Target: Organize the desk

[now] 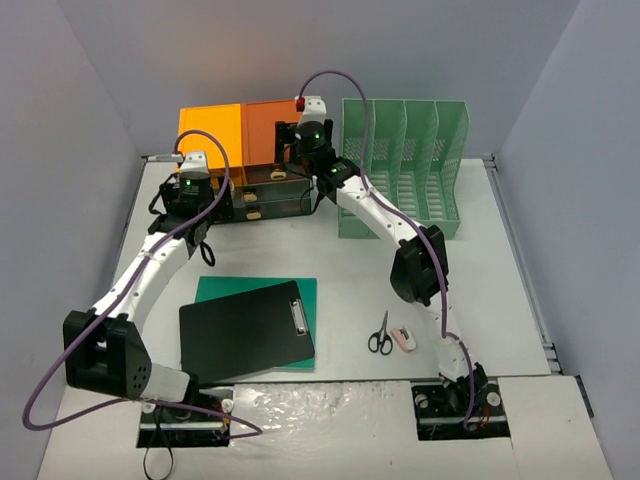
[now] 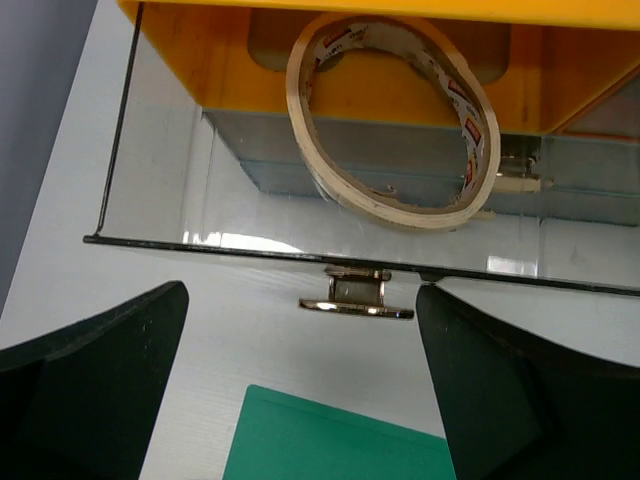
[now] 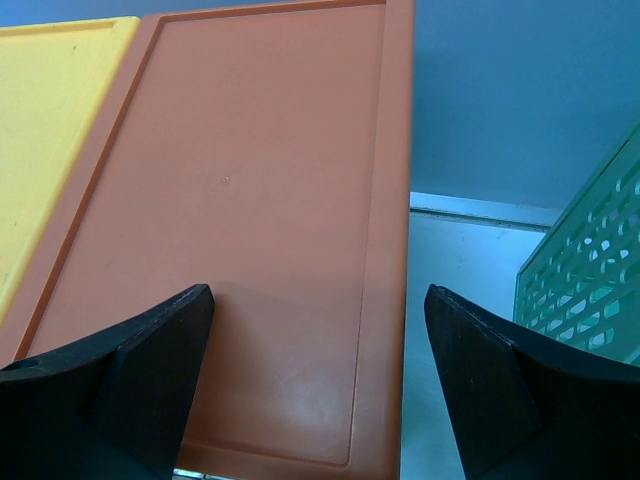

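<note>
White desk (image 1: 300,250) spans the floor between grey-lilac walls (image 1: 70,140), thin metal rails (image 1: 521,262) along its edges; left gripper (image 2: 300,300) and right gripper (image 3: 318,300) hang spread wide, empty.

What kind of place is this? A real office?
Probably a robot lab dressed up as an office: a white desk boxed in by plain walls, two robot arms bolted on, plus a green file rack and clipboard.
</note>
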